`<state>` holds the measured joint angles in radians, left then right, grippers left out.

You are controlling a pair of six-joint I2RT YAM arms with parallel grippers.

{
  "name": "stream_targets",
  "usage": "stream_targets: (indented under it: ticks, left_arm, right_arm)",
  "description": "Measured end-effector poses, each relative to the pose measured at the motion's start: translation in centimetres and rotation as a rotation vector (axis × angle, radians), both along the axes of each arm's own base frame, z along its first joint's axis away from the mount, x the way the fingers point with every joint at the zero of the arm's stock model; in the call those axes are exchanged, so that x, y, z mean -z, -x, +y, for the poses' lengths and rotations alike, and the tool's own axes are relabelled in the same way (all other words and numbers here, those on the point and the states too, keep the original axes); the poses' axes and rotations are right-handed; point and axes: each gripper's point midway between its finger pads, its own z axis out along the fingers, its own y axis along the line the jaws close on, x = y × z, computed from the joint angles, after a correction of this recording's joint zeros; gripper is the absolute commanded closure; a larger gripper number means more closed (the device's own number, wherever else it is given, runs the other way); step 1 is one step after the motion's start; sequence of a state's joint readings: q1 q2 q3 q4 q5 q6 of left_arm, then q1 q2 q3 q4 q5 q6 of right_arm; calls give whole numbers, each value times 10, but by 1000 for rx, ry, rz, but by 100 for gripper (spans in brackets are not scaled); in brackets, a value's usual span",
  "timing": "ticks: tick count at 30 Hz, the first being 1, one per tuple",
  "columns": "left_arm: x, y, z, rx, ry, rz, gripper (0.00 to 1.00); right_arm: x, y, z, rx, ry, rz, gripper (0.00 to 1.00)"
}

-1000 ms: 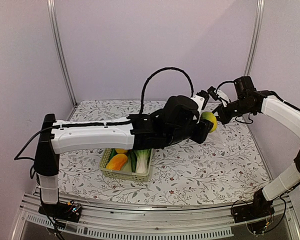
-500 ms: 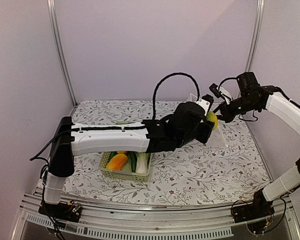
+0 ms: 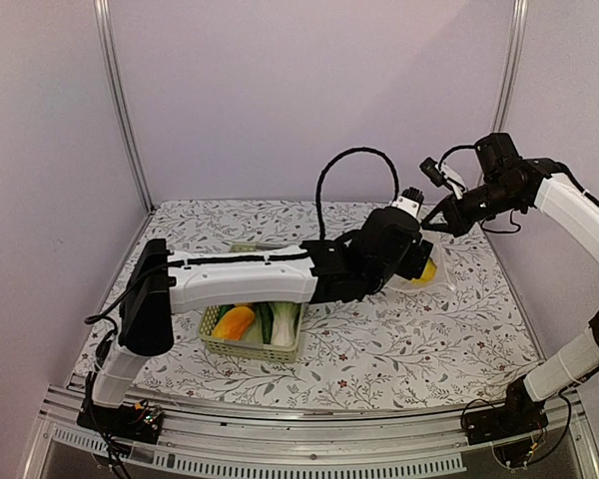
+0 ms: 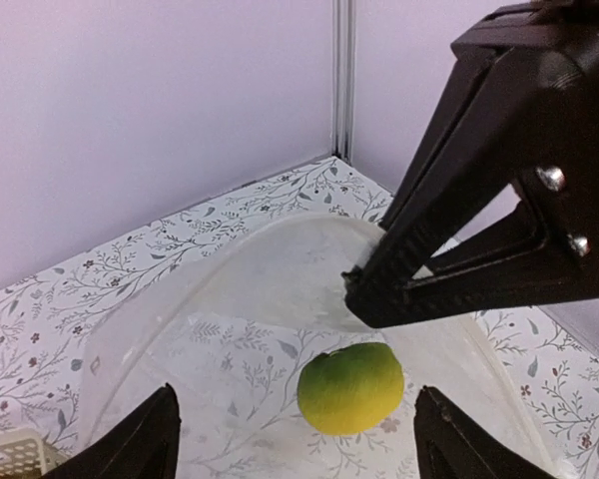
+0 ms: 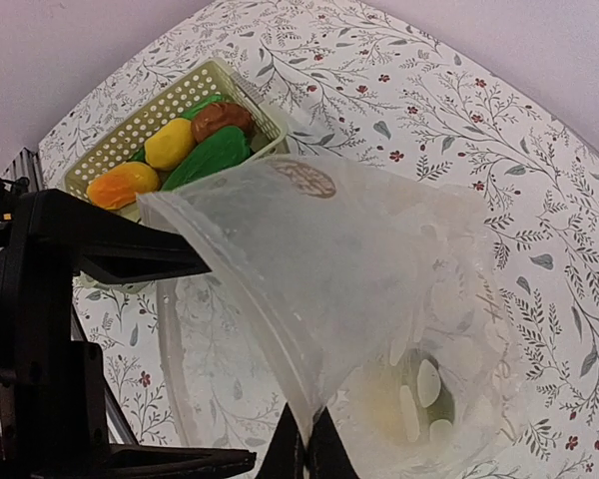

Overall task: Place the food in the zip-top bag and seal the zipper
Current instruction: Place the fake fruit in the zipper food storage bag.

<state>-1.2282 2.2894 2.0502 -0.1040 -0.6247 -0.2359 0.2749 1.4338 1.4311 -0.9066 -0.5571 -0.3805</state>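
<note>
From above, my left claw [image 3: 416, 261] reaches toward the tabletop's far right corner. There my right claw [image 3: 445, 214] is clenched on the zip-top bag [image 3: 441, 282] rim, lifting it open.

Left wrist: my left claw stands spread and empty. The yellow-green fruit [image 4: 349, 387] lies just ahead, inside the bag.

Right wrist: the other food [image 5: 170, 145] sits in the basket [image 5: 120, 140], nearer my left arm.

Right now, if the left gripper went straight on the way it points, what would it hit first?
Most likely the round yellow-green toy fruit lying inside the clear plastic bag, ahead of the open left gripper; depth is unclear, so the bag's lower wall might come first.
</note>
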Motion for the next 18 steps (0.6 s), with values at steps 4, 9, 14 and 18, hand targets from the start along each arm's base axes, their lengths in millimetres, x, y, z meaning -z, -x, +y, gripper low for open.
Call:
stream_targets:
  ticks: [4,9,14,18]
  left_arm:
    - [-5,-2,2,-16,4,-8,19]
    - [-13,9,12,2,-15,-30,21]
    - [-55,36,34,38,32,-76,21]
    - [-91,63,59,73,101,-98,20]
  right_arm:
    - [3,1,0,7,0,26,100]
    - [11,-3,0,23,7,54,100]
    - [18,-11,-6,58,13,75,100]
    - [19,-23,-20,109,17,73,100]
